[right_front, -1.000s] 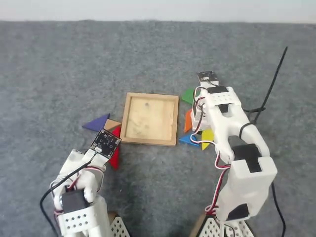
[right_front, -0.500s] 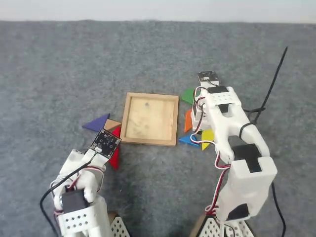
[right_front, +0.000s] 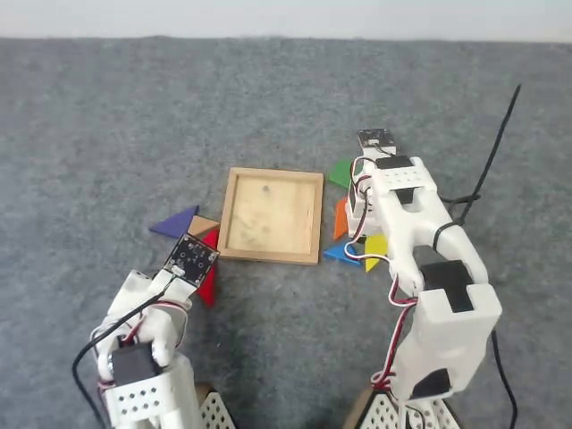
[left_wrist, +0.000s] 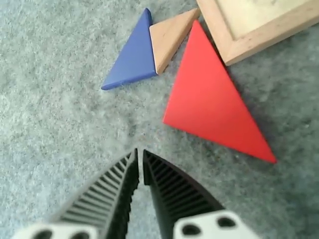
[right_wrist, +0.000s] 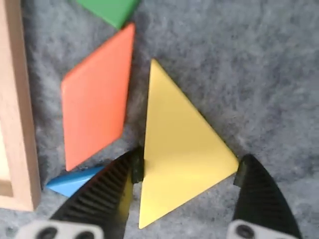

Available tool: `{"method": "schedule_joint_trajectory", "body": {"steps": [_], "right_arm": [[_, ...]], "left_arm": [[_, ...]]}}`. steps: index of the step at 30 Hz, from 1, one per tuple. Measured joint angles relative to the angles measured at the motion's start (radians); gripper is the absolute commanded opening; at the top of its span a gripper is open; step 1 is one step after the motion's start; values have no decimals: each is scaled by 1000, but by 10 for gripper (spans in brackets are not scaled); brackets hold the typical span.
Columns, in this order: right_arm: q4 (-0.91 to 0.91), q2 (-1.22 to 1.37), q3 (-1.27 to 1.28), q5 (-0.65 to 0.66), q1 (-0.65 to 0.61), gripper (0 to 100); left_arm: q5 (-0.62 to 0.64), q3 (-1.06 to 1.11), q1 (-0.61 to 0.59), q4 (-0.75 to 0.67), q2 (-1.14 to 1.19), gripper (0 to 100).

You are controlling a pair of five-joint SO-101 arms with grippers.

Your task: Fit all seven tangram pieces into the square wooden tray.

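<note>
The square wooden tray [right_front: 232, 214] lies empty mid-table. By its near left corner lie a red triangle [left_wrist: 214, 109], a blue triangle [left_wrist: 132, 57] and a tan triangle [left_wrist: 172, 35]. My left gripper [left_wrist: 140, 158] is shut with nothing in it, just short of the red triangle. On the tray's right side lie a green piece [right_wrist: 110, 9], an orange parallelogram [right_wrist: 97, 97], a small blue triangle [right_wrist: 72, 181] and a yellow triangle [right_wrist: 179, 144]. My right gripper [right_wrist: 187, 167] straddles the yellow triangle, which lies flat on the carpet with a fingertip touching either side.
Grey carpet covers the whole table. The right arm [right_front: 411, 223] hangs over the pieces on the tray's right side and hides parts of them in the high view. A black cable [right_front: 496, 143] runs off at the far right.
</note>
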Motion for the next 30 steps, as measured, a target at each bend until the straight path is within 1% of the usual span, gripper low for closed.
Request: {"method": "schedule_joint_trajectory", "body": {"steps": [24, 30], "right_arm": [[0, 0, 0, 0, 0, 244], [0, 0, 0, 0, 5, 146]], "left_arm": [[0, 0, 0, 0, 0, 15], [0, 0, 0, 0, 0, 15]]}}
